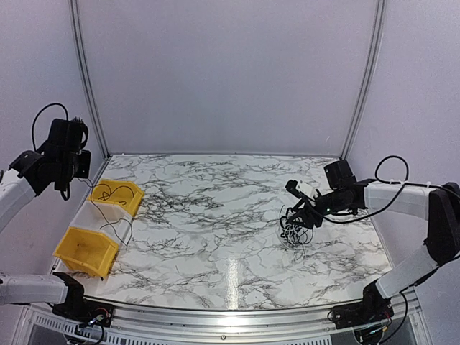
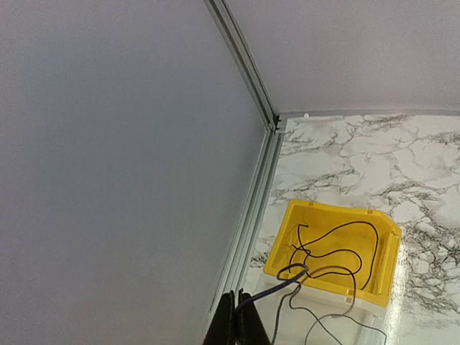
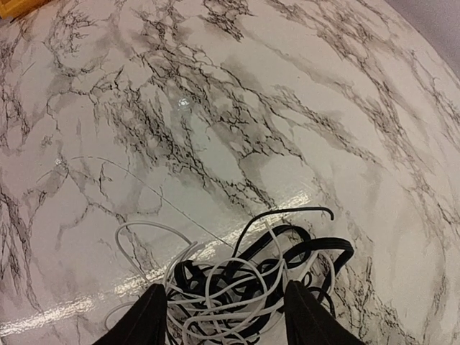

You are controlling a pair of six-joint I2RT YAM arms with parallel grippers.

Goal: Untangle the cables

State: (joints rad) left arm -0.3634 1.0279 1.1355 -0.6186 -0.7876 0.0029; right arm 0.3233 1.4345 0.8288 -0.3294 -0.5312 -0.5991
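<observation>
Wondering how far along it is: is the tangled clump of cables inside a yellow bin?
No, the clump of cables lies on the marble tabletop, between the fingers of the open right gripper.

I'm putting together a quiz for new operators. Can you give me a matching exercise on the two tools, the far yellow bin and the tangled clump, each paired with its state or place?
Things:
1. left tool
2. right tool
3. far yellow bin
4. tangled clump

States or places:
A. lies on the marble table, right side
B. shut on a dark strand
C. open, straddling black and pale wires
D. black cable looped inside

Pairs: 1-B, 2-C, 3-D, 4-A
</observation>
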